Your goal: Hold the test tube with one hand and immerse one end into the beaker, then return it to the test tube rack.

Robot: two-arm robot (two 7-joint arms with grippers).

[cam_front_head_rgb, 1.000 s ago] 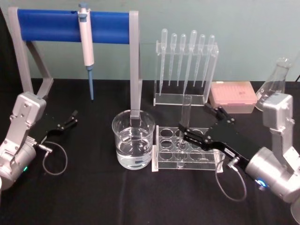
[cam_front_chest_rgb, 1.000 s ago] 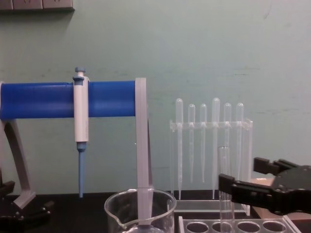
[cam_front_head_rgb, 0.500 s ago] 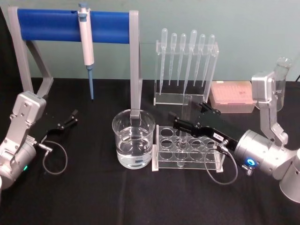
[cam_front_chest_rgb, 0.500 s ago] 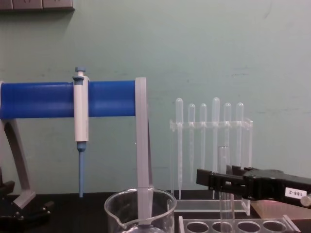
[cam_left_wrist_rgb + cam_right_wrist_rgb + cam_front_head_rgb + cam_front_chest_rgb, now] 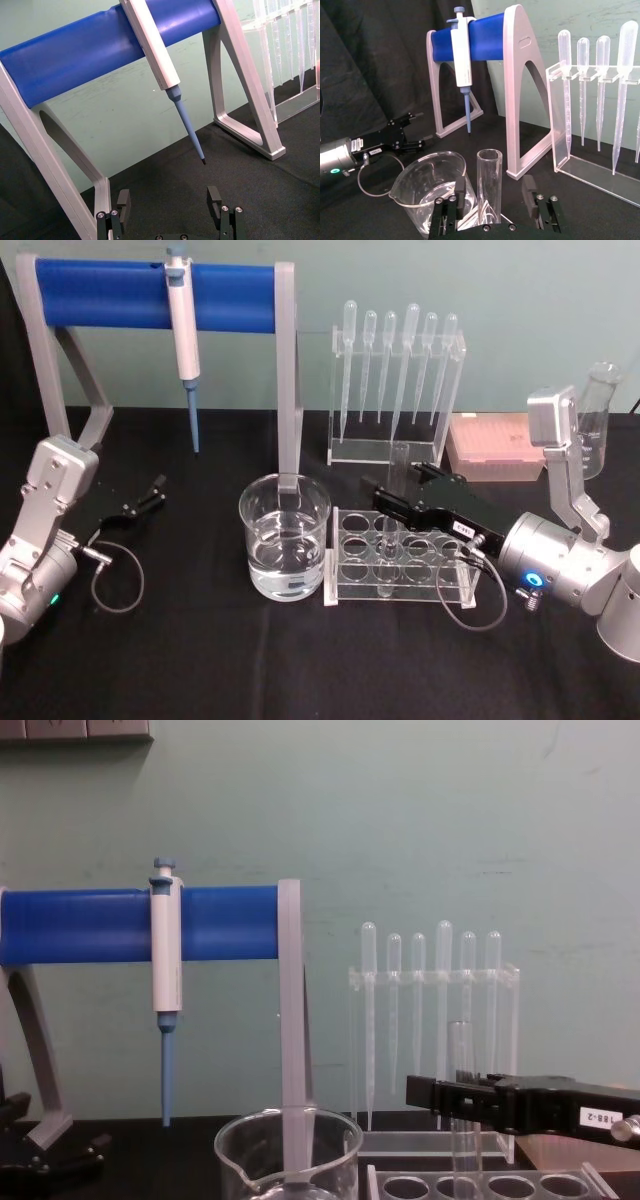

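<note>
Test tube (image 5: 399, 465): clear glass, plain rim. It stands upright in the second column of holes from the beaker side of the rack. Whether it holds any liquid cannot be told.

Test tube rack (image 5: 452, 582): clear acrylic with three rows of round holes, set just beside the beaker on the black cloth.

Beaker (image 5: 251, 532): wide clear glass with a pour spout, partly filled with clear liquid.

Right gripper (image 5: 492, 194): black, reaching in over the rack. Its jaws are spread, one on each side of the tube's upper part, with a gap showing on both sides, so nothing is grasped.

Label (image 5: 592, 1118): a white tag on the right gripper's body that appears to read "188-2".

Left gripper (image 5: 169, 200): parked above the cloth at the robot's left, well apart from the glassware, with its jaws wide apart. It also carries a small tag, too small to read.

Pipette stand (image 5: 345, 452): clear, behind the rack, with six plastic bulb pipettes hanging tip down.

Pipettor (image 5: 183, 330): white and blue, hung on a blue bar between grey uprights.

Pink box (image 5: 497, 445): closed, behind the right arm.

Flask (image 5: 597, 405): conical glass, at the far right. Its contents cannot be told.
</note>
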